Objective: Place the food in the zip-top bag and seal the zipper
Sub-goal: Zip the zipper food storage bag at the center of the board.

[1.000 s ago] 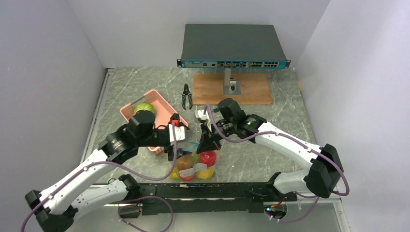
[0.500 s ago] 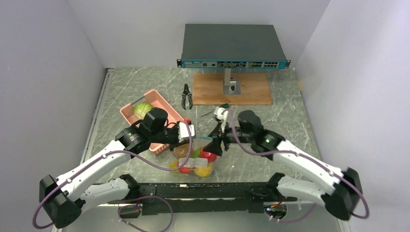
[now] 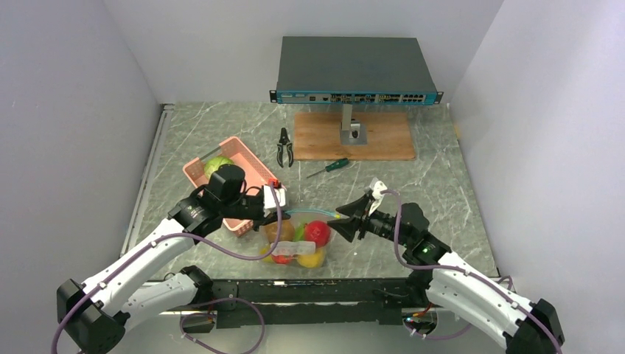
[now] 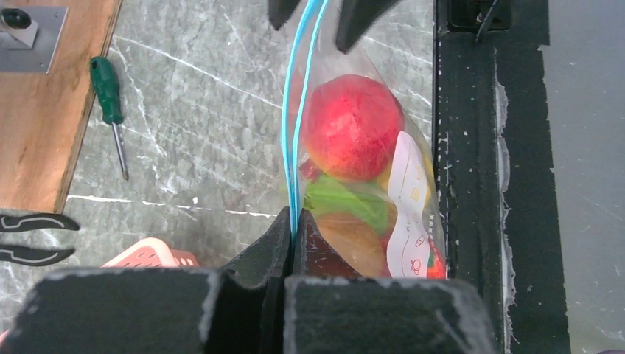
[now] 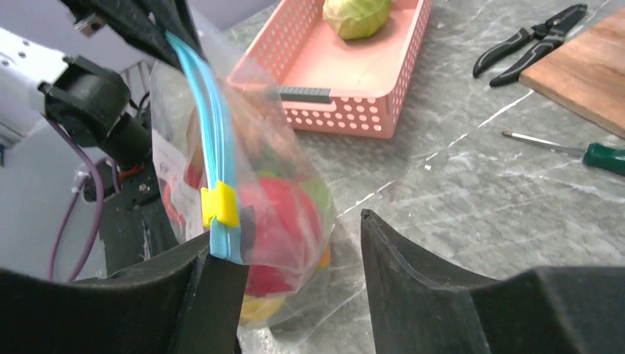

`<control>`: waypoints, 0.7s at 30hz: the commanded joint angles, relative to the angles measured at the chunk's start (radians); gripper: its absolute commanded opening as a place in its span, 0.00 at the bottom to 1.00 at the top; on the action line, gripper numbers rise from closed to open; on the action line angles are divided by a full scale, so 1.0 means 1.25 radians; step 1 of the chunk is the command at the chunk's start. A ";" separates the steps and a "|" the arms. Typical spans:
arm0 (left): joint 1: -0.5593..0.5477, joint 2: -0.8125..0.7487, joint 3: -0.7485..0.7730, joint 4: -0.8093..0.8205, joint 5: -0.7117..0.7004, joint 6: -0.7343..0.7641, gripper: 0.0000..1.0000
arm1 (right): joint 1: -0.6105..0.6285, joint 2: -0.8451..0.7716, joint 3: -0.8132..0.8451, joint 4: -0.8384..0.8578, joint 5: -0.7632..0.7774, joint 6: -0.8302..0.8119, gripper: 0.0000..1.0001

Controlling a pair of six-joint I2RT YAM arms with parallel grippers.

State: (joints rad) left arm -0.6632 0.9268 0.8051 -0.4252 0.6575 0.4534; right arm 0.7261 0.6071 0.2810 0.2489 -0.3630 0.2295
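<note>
No word, brand or number can be read in any view. The nearest thing to writing is a white label on the near side of the zip-top bag. It carries a few small orange and red marks that look like pictograms, too small and too creased to make out. At the far side of the table, the network switch has a teal strip at the left end of its front panel and a row of ports to its right. Any lettering printed there is too small to tell.
</note>
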 commanded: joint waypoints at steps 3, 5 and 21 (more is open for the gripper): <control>0.005 -0.014 0.008 0.025 0.085 0.002 0.00 | -0.103 0.054 0.017 0.186 -0.196 0.051 0.46; 0.005 -0.017 0.008 0.022 0.099 0.002 0.00 | -0.123 0.060 0.011 0.216 -0.250 0.061 0.31; -0.060 0.048 0.086 0.223 0.093 -0.172 0.87 | -0.145 0.175 0.042 0.284 -0.405 0.228 0.00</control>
State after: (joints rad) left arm -0.6846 0.9157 0.8085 -0.2611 0.7223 0.3073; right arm 0.5472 0.8253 0.2832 0.5438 -0.8413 0.4526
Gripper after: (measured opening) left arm 0.870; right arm 0.007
